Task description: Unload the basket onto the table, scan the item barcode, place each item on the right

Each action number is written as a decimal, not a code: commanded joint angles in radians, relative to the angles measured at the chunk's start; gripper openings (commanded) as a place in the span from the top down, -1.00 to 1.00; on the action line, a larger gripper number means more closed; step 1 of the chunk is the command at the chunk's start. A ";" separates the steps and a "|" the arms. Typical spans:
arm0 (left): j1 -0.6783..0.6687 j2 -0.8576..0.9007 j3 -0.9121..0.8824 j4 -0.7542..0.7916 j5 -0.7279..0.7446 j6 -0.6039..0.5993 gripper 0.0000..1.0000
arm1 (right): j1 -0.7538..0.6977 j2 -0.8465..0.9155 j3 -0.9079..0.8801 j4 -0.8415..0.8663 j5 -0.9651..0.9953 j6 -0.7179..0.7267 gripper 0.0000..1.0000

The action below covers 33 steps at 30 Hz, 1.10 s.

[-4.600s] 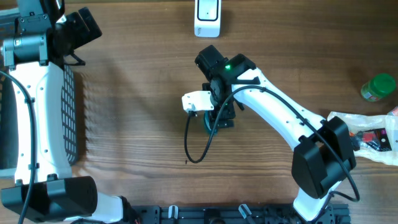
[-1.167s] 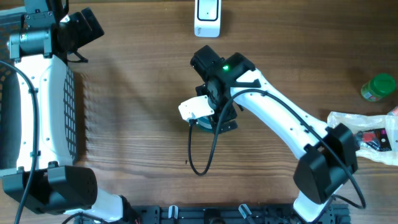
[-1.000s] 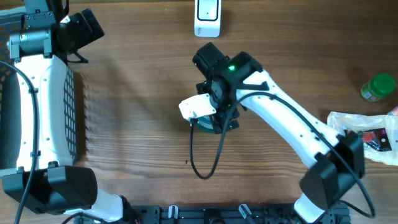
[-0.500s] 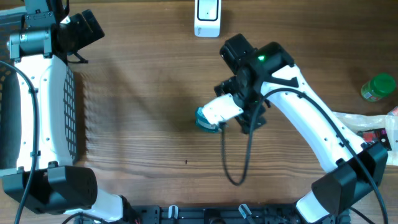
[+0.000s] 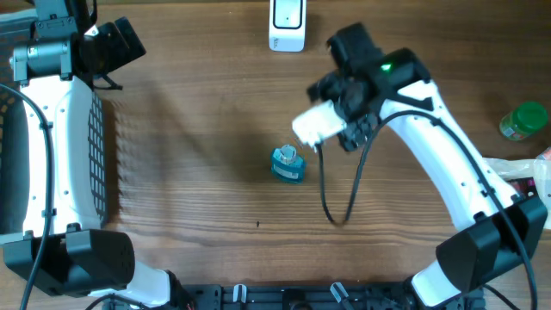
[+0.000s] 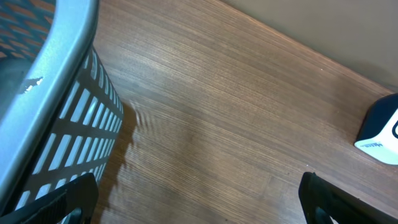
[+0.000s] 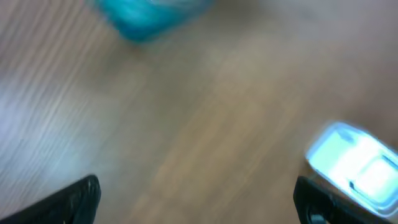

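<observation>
Overhead is showing the small teal item [image 5: 288, 164] standing alone near the middle of the wooden table [image 5: 198, 198]. The right arm [image 5: 430, 129] is reaching over the wood just up and to the right of it, not touching it. The white scanner [image 5: 287, 21] is sitting at the far edge, well apart from the item. A green-lidded jar [image 5: 523, 120] and a plastic bag [image 5: 516, 185] are lying at the right edge, and a plastic basket [image 5: 95, 155] is sitting at the left beneath the left arm [image 5: 43, 129].

Right wrist view, heavily blurred, is revealing what overhead is hiding. The right gripper [image 7: 196, 202] is spreading its fingertips to the lower corners with nothing between them. The teal item is showing at the top edge, and a white shape [image 7: 351, 165] at the right is too smeared to name.

Left wrist view is showing the left gripper [image 6: 199, 202] likewise wide apart and empty, hovering over bare wood beside the basket's rim.
</observation>
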State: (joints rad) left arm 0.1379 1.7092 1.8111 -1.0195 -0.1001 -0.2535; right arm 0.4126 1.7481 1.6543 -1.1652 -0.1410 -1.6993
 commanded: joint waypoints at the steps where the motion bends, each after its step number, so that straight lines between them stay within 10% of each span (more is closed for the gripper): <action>1: 0.004 0.006 -0.007 -0.008 0.005 -0.016 -1.00 | -0.083 -0.034 0.018 0.201 -0.031 0.495 -1.00; 6: 0.004 0.006 -0.007 -0.018 0.004 -0.016 -1.00 | -0.179 -0.034 0.018 0.468 -0.050 1.438 -1.00; 11: 0.004 0.006 -0.007 -0.018 -0.007 -0.011 -1.00 | -0.209 -0.034 0.018 0.359 -0.058 2.280 -1.00; 33: 0.018 0.006 -0.007 0.016 -0.010 0.063 -1.00 | 0.186 -0.041 0.014 0.008 0.021 2.776 -0.99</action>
State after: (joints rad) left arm 0.1436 1.7092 1.8111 -1.0084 -0.1009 -0.2031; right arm 0.5716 1.7390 1.6596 -1.0977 -0.1741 0.9684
